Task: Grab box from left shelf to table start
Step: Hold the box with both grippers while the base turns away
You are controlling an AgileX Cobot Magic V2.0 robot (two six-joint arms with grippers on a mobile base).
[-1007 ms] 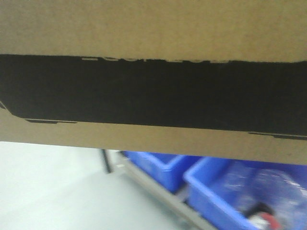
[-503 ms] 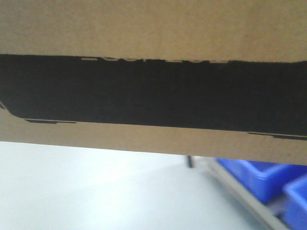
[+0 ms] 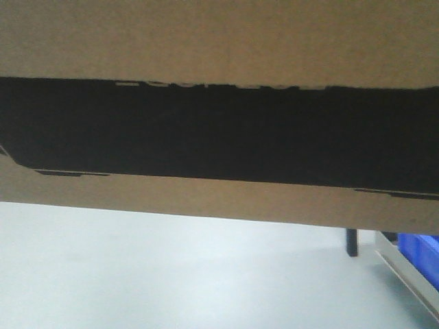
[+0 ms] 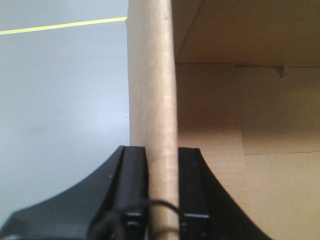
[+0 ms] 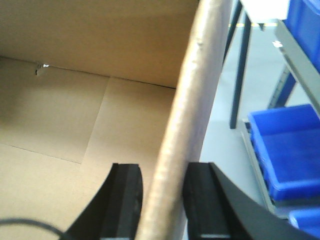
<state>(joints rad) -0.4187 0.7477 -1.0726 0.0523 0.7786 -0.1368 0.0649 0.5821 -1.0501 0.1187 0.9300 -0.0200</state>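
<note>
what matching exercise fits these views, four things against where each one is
Things:
1. left gripper
2. right gripper
3. blue bin
4. yellow floor line

Places:
A. outside the box, on its right side
B. jaws shut on the box's left wall
C. outside the box, far on its left side
D. jaws shut on the box's right wall

Pairs: 1-B, 2-D, 3-A, 4-C

cardboard box (image 3: 219,41): one. grippers: two, left gripper (image 4: 162,157) and right gripper (image 5: 162,175). blue plastic bins, right wrist view: three, upper bin (image 5: 305,20), middle bin (image 5: 282,150), lower bin (image 5: 306,223). metal shelf rack (image 5: 296,56): one. yellow floor line (image 4: 60,25): one.
</note>
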